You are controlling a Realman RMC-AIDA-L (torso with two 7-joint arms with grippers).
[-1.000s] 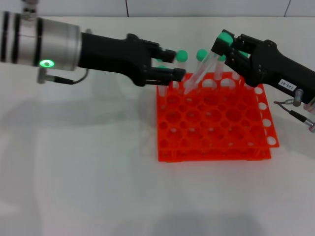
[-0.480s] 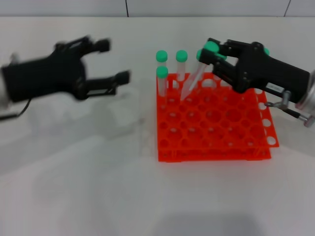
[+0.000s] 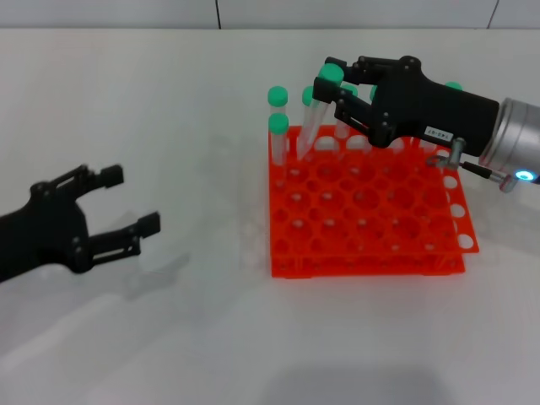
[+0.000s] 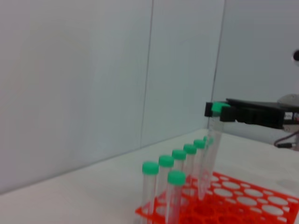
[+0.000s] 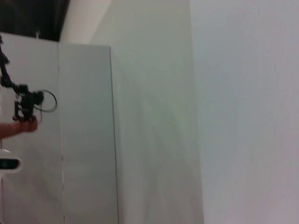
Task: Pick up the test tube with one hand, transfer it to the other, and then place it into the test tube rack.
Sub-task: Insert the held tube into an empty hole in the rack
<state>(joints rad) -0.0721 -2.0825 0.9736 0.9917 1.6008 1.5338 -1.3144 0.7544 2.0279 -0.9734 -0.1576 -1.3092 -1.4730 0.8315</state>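
Green-capped, the test tube (image 3: 319,116) hangs tilted in the clenched right gripper (image 3: 331,84) over the rack (image 3: 371,211), so stand it upright above one hole before lowering, while the left gripper (image 3: 131,200) rests open, well apart.

One test tube rack (image 3: 363,211) sits on the tabletop (image 3: 169,337). There are eight green-capped tubes in all, as far as the left wrist view lets them be counted. Seven standing tubes (image 4: 149,189) are in the rack, six in the back row and one just in front. One test tube (image 4: 217,108) is up in the right gripper (image 3: 327,78). There are two grippers, counting the left gripper (image 3: 132,199), each with two fingers.
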